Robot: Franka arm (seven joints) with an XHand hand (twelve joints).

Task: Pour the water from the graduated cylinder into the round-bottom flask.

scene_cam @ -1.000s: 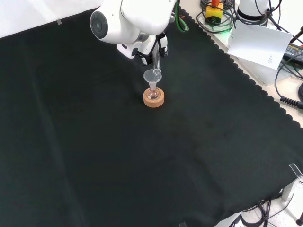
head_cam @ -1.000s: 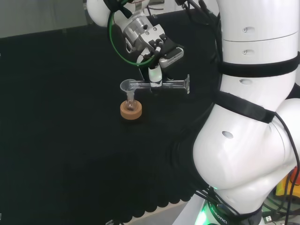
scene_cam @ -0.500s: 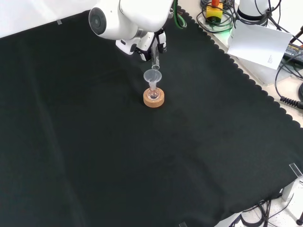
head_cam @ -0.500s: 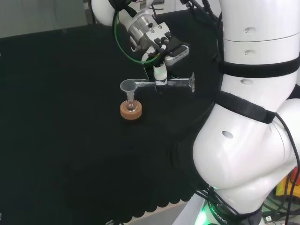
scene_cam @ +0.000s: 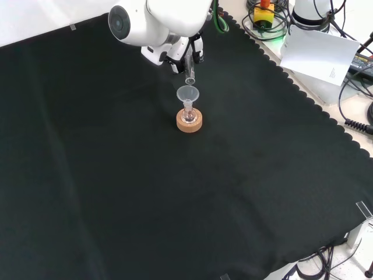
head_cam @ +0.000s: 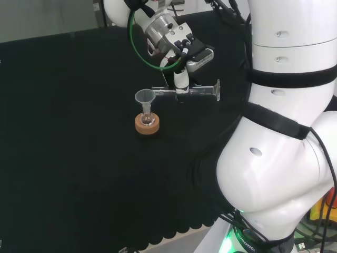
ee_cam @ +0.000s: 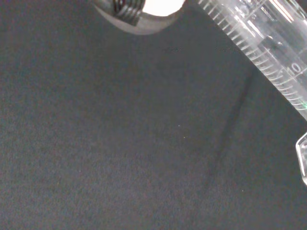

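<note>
The black cloth (scene_cam: 116, 192) covers the bench. Above it the hand (head_cam: 181, 50) pinches the cylinder (head_cam: 197, 91), lying level, its mouth just right of the funnel (head_cam: 144, 97) in the head view. The funnel sits in the flask (head_cam: 147, 120) on a cork ring (head_cam: 147, 126).

White arm links (head_cam: 284, 174), black bands, green cable (head_cam: 138, 50), black-and-white hand (head_cam: 181, 50).

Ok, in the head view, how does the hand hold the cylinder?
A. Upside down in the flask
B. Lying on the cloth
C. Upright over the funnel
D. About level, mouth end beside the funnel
D: the hand holds the cylinder about level above the cloth, its mouth end next to the funnel in the flask.
</note>
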